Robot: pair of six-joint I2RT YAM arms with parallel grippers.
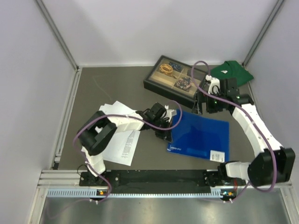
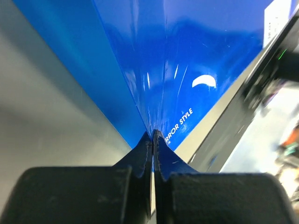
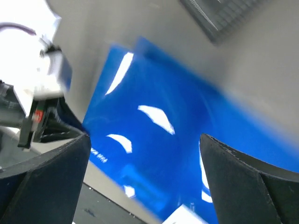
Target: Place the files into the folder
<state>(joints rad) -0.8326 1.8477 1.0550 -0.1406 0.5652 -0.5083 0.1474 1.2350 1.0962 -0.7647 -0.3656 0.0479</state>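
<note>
The blue folder (image 1: 203,135) lies flat in the middle of the table, its white label (image 1: 218,156) at the near right corner. My left gripper (image 1: 169,127) is shut on the folder's left edge; in the left wrist view the folder's cover (image 2: 187,60) rises from between the closed fingertips (image 2: 153,140). The white printed files (image 1: 122,140) lie in a loose stack left of the folder, partly under my left arm. My right gripper (image 1: 205,106) is open and empty above the folder's far edge; the right wrist view looks down on the folder (image 3: 159,154) between its spread fingers (image 3: 238,172).
A black-framed compartment tray (image 1: 176,80) with small items stands at the back. A green folded shirt (image 1: 231,72) lies at the back right. Grey walls close three sides; a metal rail (image 1: 159,179) runs along the near edge.
</note>
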